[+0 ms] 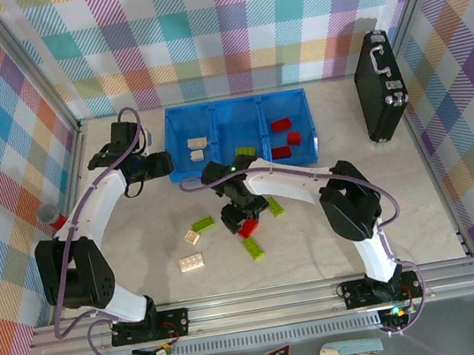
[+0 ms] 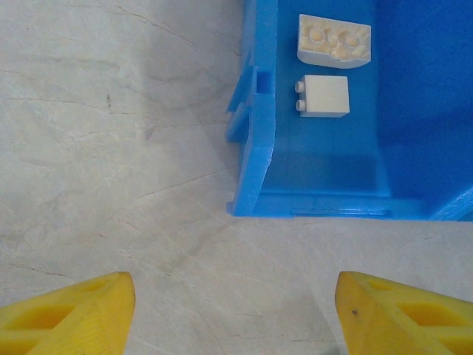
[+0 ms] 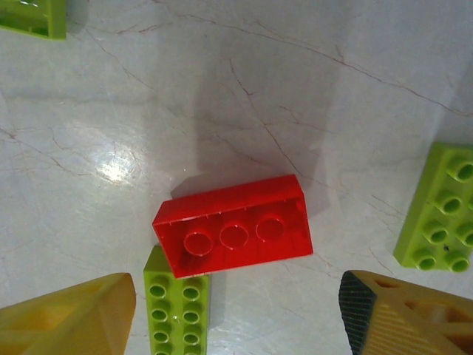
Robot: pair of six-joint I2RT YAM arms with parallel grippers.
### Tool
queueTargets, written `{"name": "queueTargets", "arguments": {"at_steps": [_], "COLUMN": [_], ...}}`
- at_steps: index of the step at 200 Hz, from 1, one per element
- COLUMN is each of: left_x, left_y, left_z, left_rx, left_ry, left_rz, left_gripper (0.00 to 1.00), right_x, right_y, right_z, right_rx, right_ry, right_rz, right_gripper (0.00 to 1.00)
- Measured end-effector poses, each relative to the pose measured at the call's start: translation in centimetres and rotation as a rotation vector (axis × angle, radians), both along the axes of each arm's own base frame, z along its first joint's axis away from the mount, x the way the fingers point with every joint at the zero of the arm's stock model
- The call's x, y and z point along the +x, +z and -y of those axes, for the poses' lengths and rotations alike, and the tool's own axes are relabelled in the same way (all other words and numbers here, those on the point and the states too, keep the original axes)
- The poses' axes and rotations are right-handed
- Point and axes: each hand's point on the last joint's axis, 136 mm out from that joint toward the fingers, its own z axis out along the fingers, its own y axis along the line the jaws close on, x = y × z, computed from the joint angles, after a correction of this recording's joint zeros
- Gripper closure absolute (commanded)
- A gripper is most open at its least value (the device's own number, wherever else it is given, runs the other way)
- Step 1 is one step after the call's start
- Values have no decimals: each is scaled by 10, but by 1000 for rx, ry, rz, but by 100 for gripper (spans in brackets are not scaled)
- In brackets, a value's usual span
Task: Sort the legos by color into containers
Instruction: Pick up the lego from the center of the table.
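Hovering wide open and empty, the right gripper (image 3: 236,314) bracketed a red brick (image 3: 233,233) lying mid-table (image 1: 383,200), seemingly lined up to pinch it. A lime brick (image 3: 176,310) touched the red one's near side and might get caught too. The left gripper (image 2: 236,310), likewise spread and holding nothing, hung just outside the near left corner of the blue tray (image 2: 255,163), probably waiting. Two cream bricks (image 2: 332,41) sat in that left compartment and red bricks (image 1: 281,124) in the right. Loose cream bricks (image 1: 192,262) lay nearer the table's near edge.

Legos (image 3: 233,229) red, lime, cream; tray (image 2: 255,148) blue; walls (image 1: 222,19) plaid; table (image 2: 111,148) perhaps marbled.
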Motion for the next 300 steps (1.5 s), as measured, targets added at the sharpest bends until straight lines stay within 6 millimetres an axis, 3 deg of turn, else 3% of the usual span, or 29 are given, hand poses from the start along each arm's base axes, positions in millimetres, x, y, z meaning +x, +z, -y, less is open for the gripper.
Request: {"name": "queueTargets", "arguments": {"at_steps": [63,145,231,300], "left_x": [0,0,-1,-1], "left_y": [0,0,0,0], "left_z": [0,3,4,4], "left_rx": [0,-15,-21,-22], "left_ry": [1,-9,-14,-14], "left_rz": [0,-2,-3,-3], "left_gripper": [28,29,29,29], "right_x": [-2,-6,-9,-8], "right_y": [-20,-52,-52,-50], "right_z": [2,2,-2,-4], "right_rx": [-66,-113,-102,-93], "right_ry": [49,60,67,48], "right_rz": [-18,-73,-78,-76], "right_gripper": [14,20,33,34]}}
